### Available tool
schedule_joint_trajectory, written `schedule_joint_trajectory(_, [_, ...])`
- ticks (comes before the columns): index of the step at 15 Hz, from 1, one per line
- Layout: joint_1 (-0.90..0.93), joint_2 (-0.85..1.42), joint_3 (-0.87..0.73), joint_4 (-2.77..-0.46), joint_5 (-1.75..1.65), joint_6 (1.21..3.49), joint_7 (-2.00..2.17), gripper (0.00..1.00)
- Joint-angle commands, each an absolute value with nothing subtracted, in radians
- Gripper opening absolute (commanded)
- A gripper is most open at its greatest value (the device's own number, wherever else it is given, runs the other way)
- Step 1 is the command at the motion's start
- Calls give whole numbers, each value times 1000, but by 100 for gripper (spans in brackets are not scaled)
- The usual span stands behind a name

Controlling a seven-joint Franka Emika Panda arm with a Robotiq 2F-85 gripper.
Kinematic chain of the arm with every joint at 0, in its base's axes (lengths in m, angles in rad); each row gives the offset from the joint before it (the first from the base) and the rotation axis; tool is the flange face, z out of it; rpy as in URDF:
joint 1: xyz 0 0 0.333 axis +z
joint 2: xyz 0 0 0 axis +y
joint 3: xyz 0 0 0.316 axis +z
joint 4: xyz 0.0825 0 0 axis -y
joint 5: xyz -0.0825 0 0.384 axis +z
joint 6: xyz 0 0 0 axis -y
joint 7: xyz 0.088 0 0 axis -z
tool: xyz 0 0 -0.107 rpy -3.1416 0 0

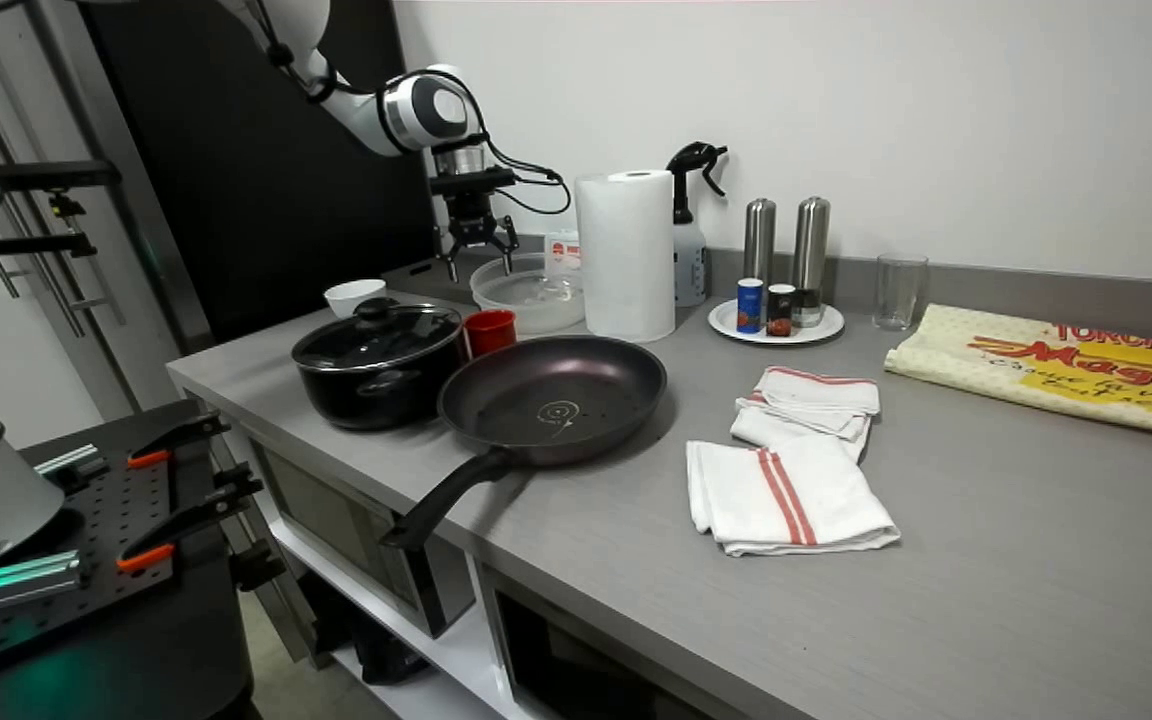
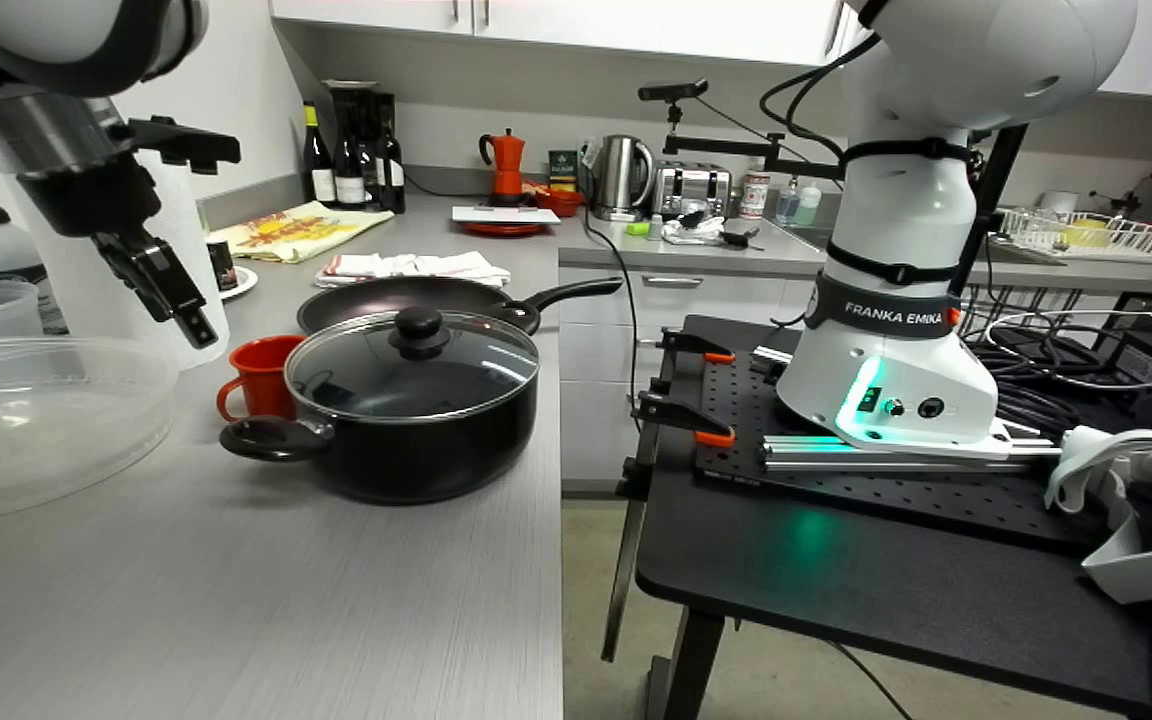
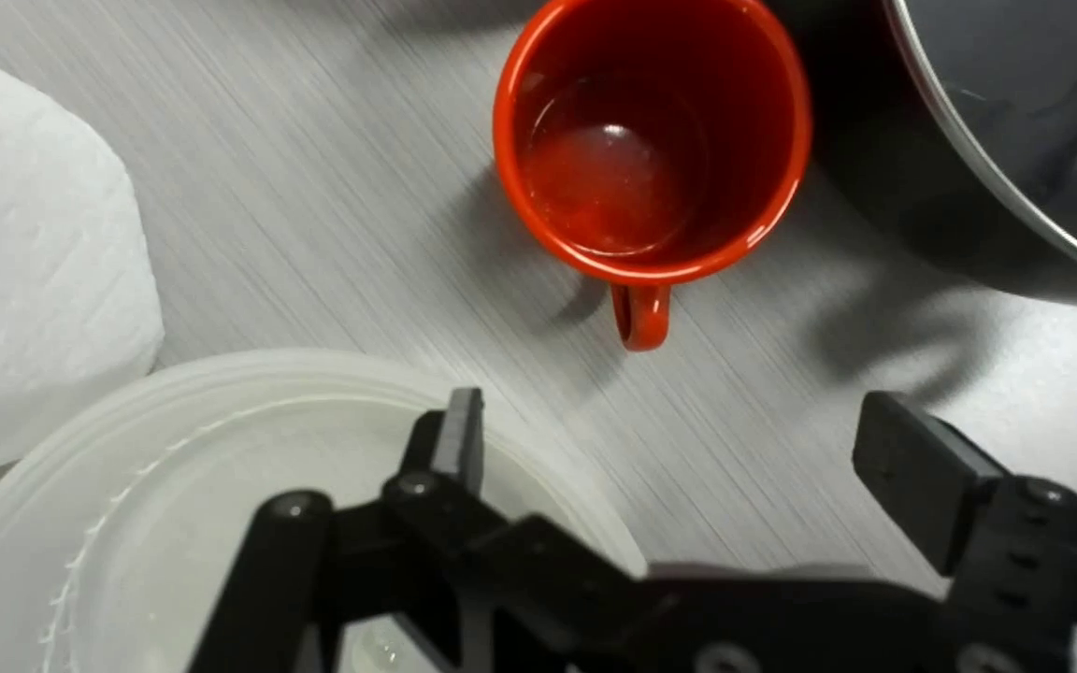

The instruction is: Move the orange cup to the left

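The orange cup [image 1: 490, 332], a small red-orange mug, stands upright on the counter between the black pot [image 1: 376, 375] and the paper-towel roll [image 1: 628, 260]. It also shows in an exterior view [image 2: 264, 376], its handle pointing away from the pan, partly hidden by the pot. In the wrist view the cup [image 3: 641, 159] is seen from above; it looks empty, its handle pointing toward the jaws. My gripper [image 1: 480, 270] hangs above the counter, near the clear bowl [image 1: 526, 305], and also shows in an exterior view [image 2: 198, 330]. In the wrist view the gripper [image 3: 671, 397] is wide open with nothing between its fingers.
A black frying pan [image 1: 556, 400] lies beside the pot, its handle past the counter edge. A white bowl [image 1: 354, 296] stands behind the pot. A spray bottle [image 1: 688, 260], a plate with shakers [image 1: 826, 328], a glass [image 1: 899, 292] and folded towels [image 1: 786, 490] lie farther along.
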State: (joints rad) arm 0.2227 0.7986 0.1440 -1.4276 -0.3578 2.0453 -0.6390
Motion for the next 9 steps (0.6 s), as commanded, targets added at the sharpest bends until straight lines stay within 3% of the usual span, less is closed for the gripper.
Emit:
schedule_joint_trajectory(1, [223,823,154,-1405,-358,2039,-651,100])
schedule_joint_trajectory(9, [220,861,158,-1411,-353,2038,-651,100])
